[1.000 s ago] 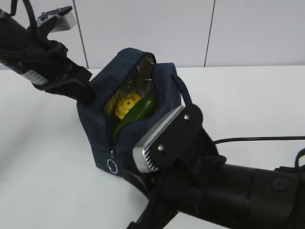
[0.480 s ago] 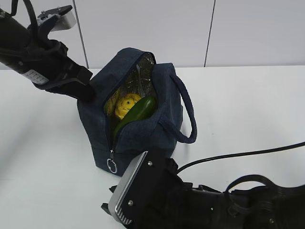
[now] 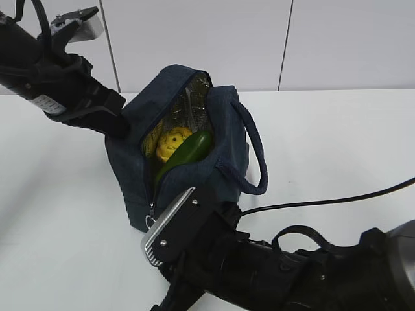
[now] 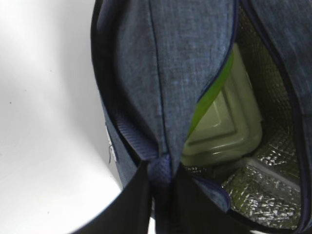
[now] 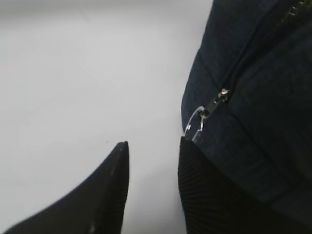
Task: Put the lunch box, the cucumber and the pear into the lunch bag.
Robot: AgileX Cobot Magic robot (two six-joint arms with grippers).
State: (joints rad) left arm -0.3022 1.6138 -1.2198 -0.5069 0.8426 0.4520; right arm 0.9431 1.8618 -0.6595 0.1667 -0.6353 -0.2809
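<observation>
The navy lunch bag [image 3: 133,170] stands on the white table with its top unzipped and gaping. Inside it the yellow pear [image 3: 172,142] lies against the dark green cucumber [image 3: 189,154]. The left wrist view looks into the bag [image 4: 185,58] and shows the lunch box [image 4: 229,127] with its sage-green lid lying on the silver lining. My left gripper [image 4: 163,176] is shut on the bag's fabric rim, holding that side up [image 3: 118,128]. My right gripper [image 5: 153,142] stands open at the bag's front end, its right finger just under the silver ring pull [image 5: 194,125], with nothing between the fingers.
The right arm [image 3: 272,272] fills the front of the exterior view and hides the bag's lower front. A padded handle [image 3: 254,155] loops down the bag's right side, and a black cable [image 3: 337,199] trails across the table to the right.
The right arm dropped from in front of the bag and came back in low at its front end. Its jaws opened. Left gripper and bag stayed put.
</observation>
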